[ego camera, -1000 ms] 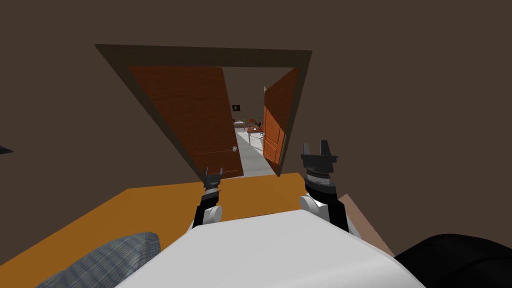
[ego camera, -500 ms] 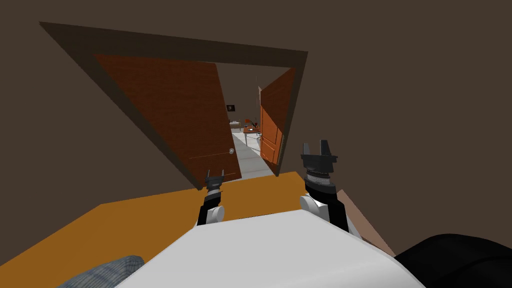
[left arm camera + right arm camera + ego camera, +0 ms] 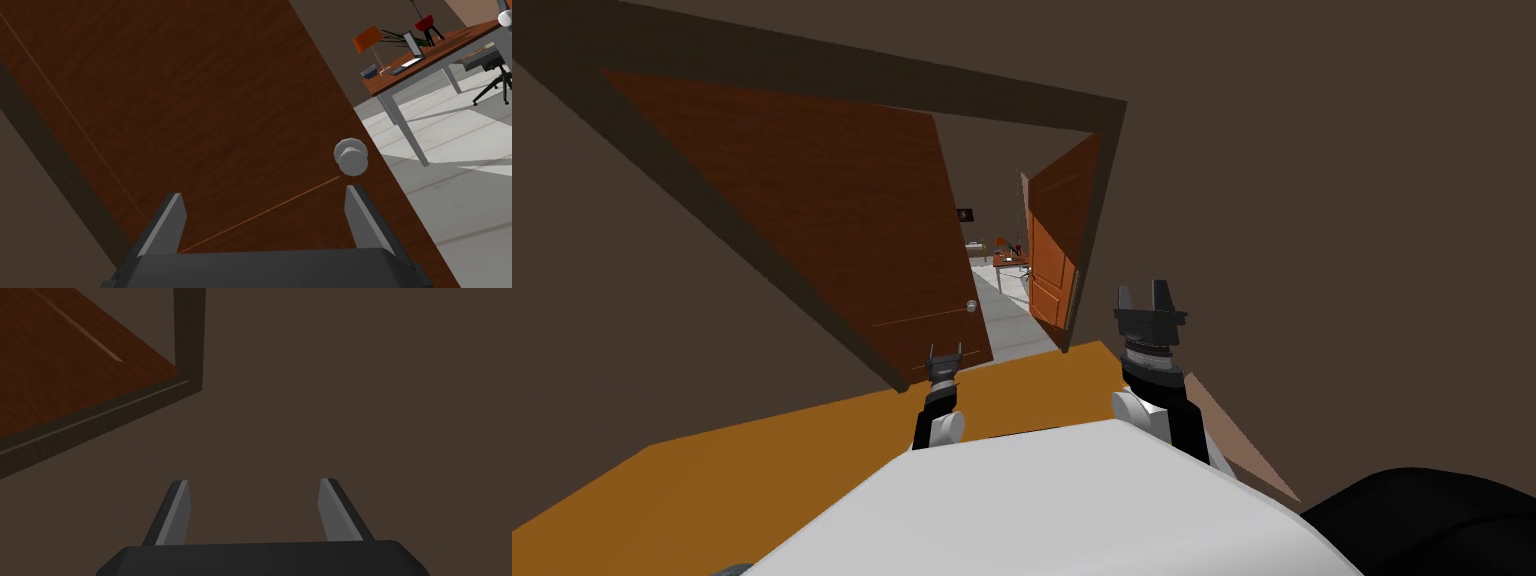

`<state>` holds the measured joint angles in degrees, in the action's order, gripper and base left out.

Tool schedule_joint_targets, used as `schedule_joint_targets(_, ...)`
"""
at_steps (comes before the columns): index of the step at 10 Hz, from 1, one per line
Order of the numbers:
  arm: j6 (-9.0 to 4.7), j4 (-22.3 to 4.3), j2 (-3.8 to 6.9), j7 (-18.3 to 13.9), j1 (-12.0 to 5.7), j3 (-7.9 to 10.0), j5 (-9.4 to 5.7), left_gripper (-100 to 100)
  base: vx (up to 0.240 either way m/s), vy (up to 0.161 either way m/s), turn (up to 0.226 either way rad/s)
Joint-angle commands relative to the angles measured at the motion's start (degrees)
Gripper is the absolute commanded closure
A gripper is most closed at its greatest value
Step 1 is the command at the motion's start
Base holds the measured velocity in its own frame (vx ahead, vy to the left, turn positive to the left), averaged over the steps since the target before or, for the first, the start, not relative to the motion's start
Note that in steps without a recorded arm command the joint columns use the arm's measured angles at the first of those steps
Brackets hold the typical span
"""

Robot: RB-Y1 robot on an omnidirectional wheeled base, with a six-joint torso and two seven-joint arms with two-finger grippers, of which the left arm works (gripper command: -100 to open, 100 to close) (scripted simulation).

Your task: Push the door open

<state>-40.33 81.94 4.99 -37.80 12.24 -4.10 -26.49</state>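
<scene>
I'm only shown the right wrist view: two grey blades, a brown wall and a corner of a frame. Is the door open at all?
Observer: Yes. The head view shows the door ajar, with pale floor visible through the gap.
Visitor: Is the other arm doing anything?
Observer: The left gripper is open and faces the door's panel, with the round knob just beyond one of its fingers.
Visitor: What's past the door?
Observer: A table with an orange lamp on it.
</scene>
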Motion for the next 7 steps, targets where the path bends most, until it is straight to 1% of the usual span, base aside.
schedule_joint_targets(1, -0.98, -2.16, 0.12, -1.50, -0.52, -0.18, -0.94, -100, 0.067, 0.071, -0.137)
schedule_joint_targets(7, -3.47, -8.95, -0.63, -5.69, -2.65, -0.79, -4.19, -100, 0.066, 0.081, -0.119)
